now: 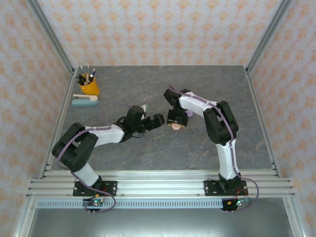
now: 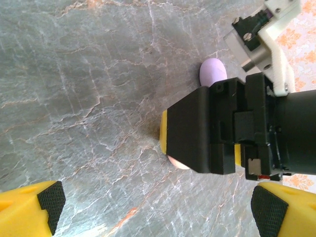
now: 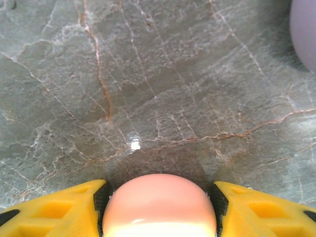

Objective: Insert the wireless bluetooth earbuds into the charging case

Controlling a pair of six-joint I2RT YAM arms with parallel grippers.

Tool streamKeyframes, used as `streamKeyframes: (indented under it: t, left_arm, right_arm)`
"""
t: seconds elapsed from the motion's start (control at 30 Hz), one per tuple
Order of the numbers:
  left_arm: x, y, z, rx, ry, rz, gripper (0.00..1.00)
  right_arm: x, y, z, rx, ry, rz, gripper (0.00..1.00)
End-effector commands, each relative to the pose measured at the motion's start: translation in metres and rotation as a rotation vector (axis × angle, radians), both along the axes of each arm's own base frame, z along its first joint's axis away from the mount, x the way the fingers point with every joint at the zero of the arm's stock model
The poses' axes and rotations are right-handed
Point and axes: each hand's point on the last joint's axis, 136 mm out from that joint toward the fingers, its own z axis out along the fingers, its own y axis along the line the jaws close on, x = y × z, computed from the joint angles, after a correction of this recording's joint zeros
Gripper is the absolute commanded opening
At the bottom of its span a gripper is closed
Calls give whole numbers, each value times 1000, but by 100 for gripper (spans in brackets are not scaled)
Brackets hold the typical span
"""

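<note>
Your right gripper (image 3: 159,195) is clamped on the pink charging case (image 3: 159,210) — yellow fingers pressed against both of its sides, near the middle of the table (image 1: 148,84), with the purple case (image 3: 305,29) a little beyond it. Your left gripper (image 2: 158,210) hangs close by, pads wide apart with nothing between them.

Here's the worry: that pink case looks round and smooth, and you've got it by the curved edge, so an off-centre squeeze could squirt it out ahead of the fingers. Second risk — the two wrists sit very near each other. Swing the left one in carelessly and it may clip the right gripper's body and jar the case loose. I can't tell from here whether the lid is open, so don't assume the earbuds will drop straight in.
</note>
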Motion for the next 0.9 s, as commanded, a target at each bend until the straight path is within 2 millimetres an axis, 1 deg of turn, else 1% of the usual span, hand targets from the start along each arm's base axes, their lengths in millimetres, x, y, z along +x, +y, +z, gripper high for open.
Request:
streamKeyframes:
  t: [0.0, 0.17, 0.33, 0.6, 0.87]
  left_arm:
    - [7, -4, 18, -1, -46, 9, 99]
    - [8, -6, 18, -2, -46, 7, 99]
    - [8, -6, 17, 1, -43, 6, 99]
    - [9, -6, 17, 4, -44, 12, 99]
    - [9, -7, 15, 4, -41, 15, 99]
  right_arm:
    - [-25, -11, -17, -45, 101, 42, 58]
    - [-26, -11, -17, -39, 107, 61, 63]
    - [-29, -12, -16, -36, 110, 72, 64]
    - [-33, -16, -19, -65, 126, 63, 62]
    - [-36, -19, -23, -93, 139, 7, 58]
